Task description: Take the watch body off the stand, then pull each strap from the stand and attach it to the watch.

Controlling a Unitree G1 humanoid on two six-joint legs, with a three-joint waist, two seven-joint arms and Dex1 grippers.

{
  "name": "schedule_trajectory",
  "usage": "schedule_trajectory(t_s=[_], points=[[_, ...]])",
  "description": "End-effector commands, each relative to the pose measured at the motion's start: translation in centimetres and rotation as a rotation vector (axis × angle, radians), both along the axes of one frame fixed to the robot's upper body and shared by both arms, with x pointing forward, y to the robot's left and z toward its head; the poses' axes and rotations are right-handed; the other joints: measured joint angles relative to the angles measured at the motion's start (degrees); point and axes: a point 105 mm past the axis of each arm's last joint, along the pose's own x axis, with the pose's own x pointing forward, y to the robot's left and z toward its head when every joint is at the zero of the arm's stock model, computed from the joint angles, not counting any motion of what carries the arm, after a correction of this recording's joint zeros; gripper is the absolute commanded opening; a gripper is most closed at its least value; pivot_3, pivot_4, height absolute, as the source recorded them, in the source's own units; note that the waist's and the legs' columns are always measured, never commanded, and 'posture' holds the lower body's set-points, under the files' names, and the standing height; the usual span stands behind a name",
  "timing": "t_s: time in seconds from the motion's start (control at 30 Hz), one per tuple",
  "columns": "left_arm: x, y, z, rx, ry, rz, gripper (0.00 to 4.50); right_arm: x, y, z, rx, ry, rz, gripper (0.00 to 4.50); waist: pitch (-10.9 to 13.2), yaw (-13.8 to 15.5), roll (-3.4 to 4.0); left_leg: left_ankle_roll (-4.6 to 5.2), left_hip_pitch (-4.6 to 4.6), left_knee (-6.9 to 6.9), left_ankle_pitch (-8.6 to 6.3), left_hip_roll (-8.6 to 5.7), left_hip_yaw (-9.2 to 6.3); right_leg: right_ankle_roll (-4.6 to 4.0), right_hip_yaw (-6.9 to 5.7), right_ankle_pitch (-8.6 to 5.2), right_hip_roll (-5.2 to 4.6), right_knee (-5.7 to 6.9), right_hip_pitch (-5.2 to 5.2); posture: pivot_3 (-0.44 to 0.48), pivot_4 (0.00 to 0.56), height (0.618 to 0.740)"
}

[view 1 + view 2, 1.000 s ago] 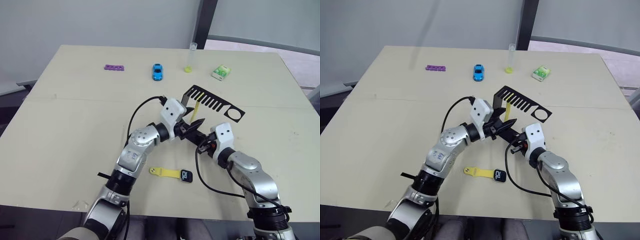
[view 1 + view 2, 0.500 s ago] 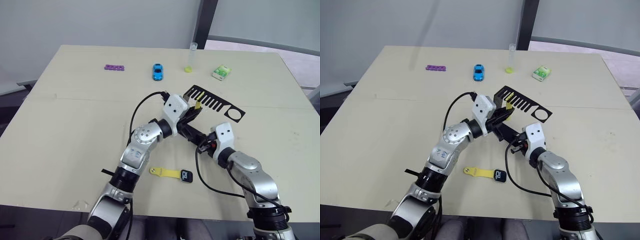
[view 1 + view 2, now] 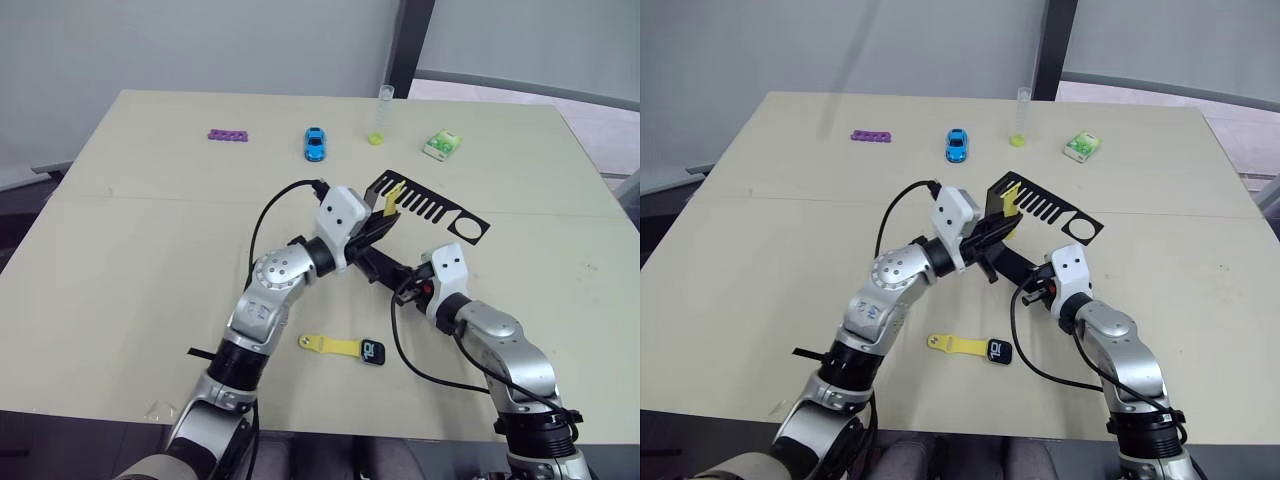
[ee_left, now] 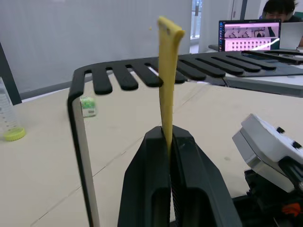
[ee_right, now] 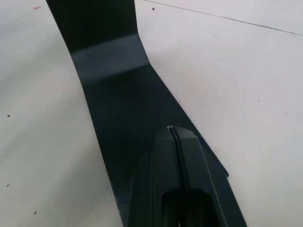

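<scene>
Left gripper point(image 4: 169, 142) has clamped the second yellow strap point(image 4: 166, 80) in the stand point(image 3: 425, 205). Right gripper point(image 5: 177, 142), pinched shut, pins the stand's foot, so the pull can begin.

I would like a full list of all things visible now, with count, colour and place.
Stand: one, black, table centre.
Strap in stand: one, yellow, in a comb slot, pinched by left gripper.
Strap on watch: one, yellow, flat near front edge.
Watch body: one, black, at that strap's end.
Toy car: one, blue, far side.
Purple piece: one, far left.
Tube: one, clear, yellow-bottomed, far side.
Small box: one, green-white, far right.
Table: one, beige.
Laptops: two, background.
Left gripper: black, shut on strap.
Right gripper: black, shut, on stand's foot.
</scene>
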Motion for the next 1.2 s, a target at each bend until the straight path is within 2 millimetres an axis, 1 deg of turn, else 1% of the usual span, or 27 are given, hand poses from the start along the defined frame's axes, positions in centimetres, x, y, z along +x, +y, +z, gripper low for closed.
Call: schedule_trajectory(t_s=[0.03,0.07,0.13,0.2,0.23,0.27,0.3,0.33,0.37,0.43,0.5,0.53,0.57,0.6,0.7,0.83,0.93,1.03,1.2], points=[[-1.8,0.8,1.5,-0.007,-0.037,-0.097,0.01,-0.6,-1.1,-2.2,-0.043,0.09,-0.034,0.0,0.0,0.03,0.0,0.0,0.0,0.0,0.0,0.0,0.0,0.0,0.0,0.0,-0.01,0.0,0.0,0.0,0.15,0.74],[-2.3,1.4,1.5,0.011,-0.02,-0.147,0.01,-0.6,-1.2,-1.7,-0.069,0.059,-0.027,0.0,0.0,0.04,0.0,0.0,0.0,0.0,0.0,0.0,-0.01,0.0,0.0,0.0,-0.01,-0.01,0.0,0.0,0.15,0.74],[-3.2,2.8,1.7,0.034,0.03,-0.248,0.01,-0.8,-1.3,0.1,-0.076,-0.033,-0.011,0.0,0.0,0.05,0.01,0.0,-0.05,0.01,0.0,0.0,-0.02,0.0,0.0,0.0,-0.02,-0.03,0.0,0.0,0.15,0.74],[-3.3,3.6,1.8,0.03,0.091,-0.299,0.01,-1.1,-1.1,1.3,-0.057,-0.082,0.012,0.0,0.01,0.03,0.02,0.0,-0.04,-0.03,0.0,0.0,-0.05,0.0,-0.02,0.0,-0.02,-0.05,-0.01,0.0,0.15,0.74],[-3.6,3.9,1.8,0.029,0.133,-0.349,0.01,-1.8,-0.9,2.0,-0.038,-0.097,0.045,0.0,0.02,0.04,0.02,0.0,-0.05,-0.04,0.0,0.0,-0.06,0.0,-0.02,0.0,-0.01,-0.05,-0.01,0.0,0.15,0.74],[-4.1,4.1,1.8,0.031,0.177,-0.412,0.0,-2.5,-0.8,2.6,-0.015,-0.106,0.071,0.26,0.04,0.15,0.05,0.0,-0.08,-0.03,0.0,-0.01,-0.06,0.0,-0.03,0.0,-0.02,-0.07,-0.01,0.0,0.15,0.74],[-4.6,4.3,1.8,0.033,0.207,-0.469,0.0,-3.2,-0.7,3.2,0.011,-0.109,0.091,0.55,0.05,0.24,0.08,0.0,-0.11,-0.04,0.0,-0.02,-0.11,0.0,-0.05,0.0,-0.02,-0.09,-0.02,0.0,0.15,0.74],[-5.3,4.5,1.8,0.049,0.232,-0.537,0.0,-4.3,-0.5,3.7,0.048,-0.103,0.127,0.85,0.06,0.19,0.08,0.01,-0.16,-0.03,0.0,-0.02,-0.17,0.0,-0.09,0.0,-0.03,-0.09,-0.02,0.0,0.15,0.74],[-5.9,4.6,1.6,0.069,0.249,-0.598,0.0,-5.8,-0.2,4.3,0.077,-0.098,0.188,1.31,0.07,0.13,0.1,0.01,-0.18,-0.03,-0.01,-0.02,-0.21,0.0,-0.09,0.0,-0.02,-0.12,-0.03,0.0,0.15,0.74],[-6.7,4.8,1.3,0.11,0.282,-0.693,0.0,-9.0,0.5,5.4,0.15,-0.074,0.311,2.38,0.1,0.22,0.17,0.01,-0.21,-0.09,-0.01,-0.02,-0.25,0.0,-0.11,0.0,-0.02,-0.23,-0.02,0.0,0.15,0.74],[-6.9,4.9,1.2,0.126,0.306,-0.742,0.0,-10.8,0.8,6.3,0.216,-0.052,0.373,3.41,0.11,0.17,0.17,0.01,-0.2,-0.09,-0.01,-0.02,-0.34,0.0,-0.14,0.0,0.0,-0.33,0.07,0.0,0.15,0.74],[-7.2,4.7,1.1,0.129,0.334,-0.784,0.0,-11.9,1.1,7.2,0.298,-0.04,0.416,3.91,0.11,0.13,0.16,0.01,-0.18,-0.06,-0.01,-0.02,-0.33,0.0,-0.13,0.0,0.0,-0.34,0.13,0.0,0.15,0.74],[-7.4,4.7,1.0,0.128,0.356,-0.819,0.0,-12.5,1.4,8.0,0.362,-0.033,0.445,4.35,0.11,0.03,0.16,0.02,-0.15,-0.04,0.0,-0.02,-0.33,0.0,-0.12,0.0,-0.01,-0.34,0.18,0.0,0.15,0.74],[-7.6,4.6,1.0,0.126,0.376,-0.849,0.0,-13.0,1.6,8.7,0.425,-0.024,0.471,4.45,0.11,-0.11,0.16,0.03,-0.15,-0.02,0.01,-0.02,-0.31,0.01,-0.08,0.0,-0.01,-0.35,0.19,0.0,0.15,0.74],[-8.0,4.2,0.9,0.126,0.428,-0.915,0.0,-13.7,2.2,10.9,0.608,0.0,0.535,4.45,0.12,-0.27,0.17,0.01,-0.08,-0.03,0.03,0.02,-0.31,0.01,-0.04,0.0,0.01,-0.43,0.19,0.0,0.15,0.74],[-7.8,4.1,1.0,0.083,0.49,-0.946,0.0,-13.5,3.0,12.6,0.72,0.029,0.573,4.45,0.12,-0.07,0.16,0.01,-0.1,-0.07,0.03,0.03,-0.34,0.01,-0.03,0.0,0.01,-0.64,0.17,0.0,0.15,0.74],[-7.9,3.8,1.2,0.087,0.489,-0.963,0.0,-13.0,4.2,13.2,0.73,0.031,0.572,4.45,0.13,0.05,0.14,0.03,-0.16,-0.06,0.02,0.03,-0.36,0.01,-0.06,0.0,0.01,-0.74,0.17,0.0,0.15,0.74],[-7.6,3.7,1.3,0.08,0.492,-0.953,0.0,-12.7,5.0,13.5,0.738,0.033,0.563,4.45,0.13,0.07,0.14,0.03,-0.21,-0.06,0.03,0.02,-0.39,0.01,-0.08,0.0,0.01,-0.77,0.14,0.0,0.15,0.74],[-7.5,3.6,1.5,0.081,0.478,-0.951,0.0,-11.9,5.7,13.2,0.712,0.058,0.541,4.45,0.13,0.1,0.14,0.04,-0.24,-0.06,0.03,0.02,-0.39,0.01,-0.09,0.01,0.0,-0.81,0.14,0.0,0.15,0.74]])
